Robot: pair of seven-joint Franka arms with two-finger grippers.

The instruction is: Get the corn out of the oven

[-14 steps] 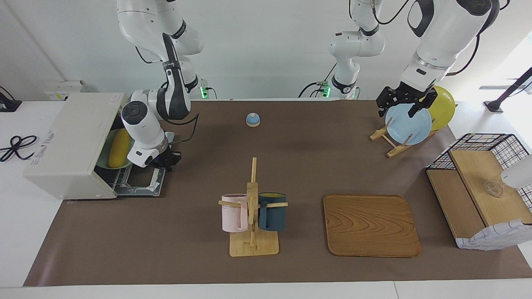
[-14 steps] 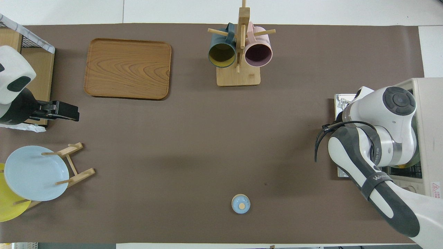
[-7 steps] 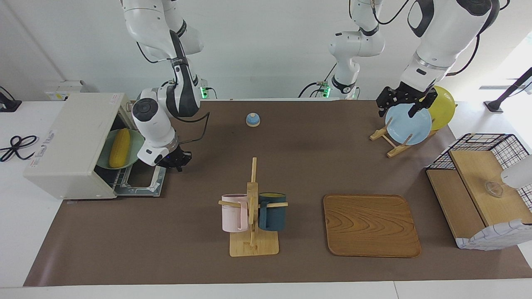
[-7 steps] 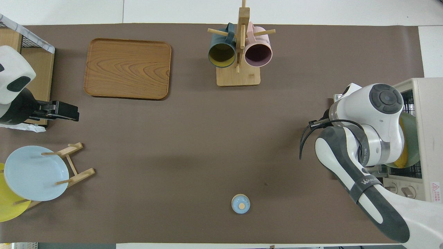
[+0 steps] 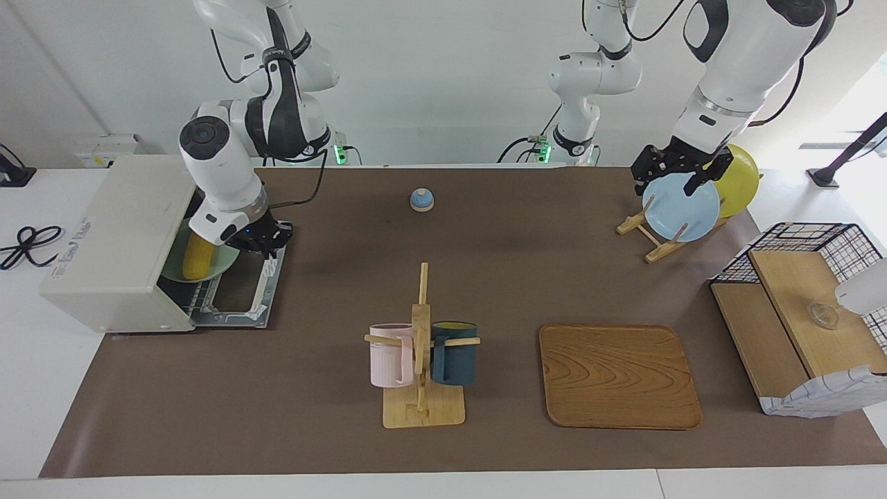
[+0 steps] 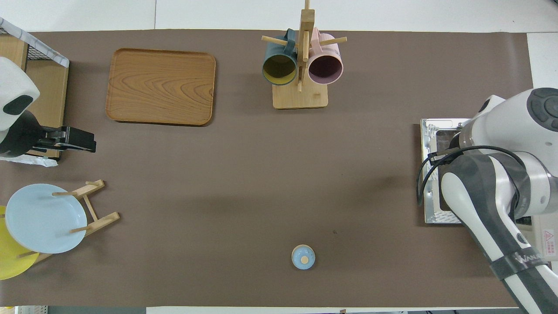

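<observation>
The right hand (image 5: 265,239) has swung back from over the bare bench (image 5: 346,229) beside the drop-down glass door (image 5: 239,294) of the boxy cream-white toaster oven (image 5: 118,239) and now hangs over that lowered door, at the oven's open mouth. A second ago it was low at the door's outer edge; half a second ago it had lifted away over the brown mat; now the wrist has turned and the hand sits right next to the bright yellow, tapered corn cob (image 5: 196,256). The door lies flat, so the opening step looks finished, and the judgement is that the arm is lining up to reach for the corn.

The corn has not moved: it lies on a pale green round plate (image 5: 225,262) on the wire rack inside the oven, just beside the right hand and lower than it.

Whether the right hand's fingers are parted cannot be told, as the wrist hides them from across the bench and the arm covers them from above. Nothing appears to be held, and no contact with corn or plate is visible.

The left hand (image 5: 678,173) waits high up between the pale blue plate (image 5: 682,211) in the wooden rack and the wooden tray, jaws wide and empty.
</observation>
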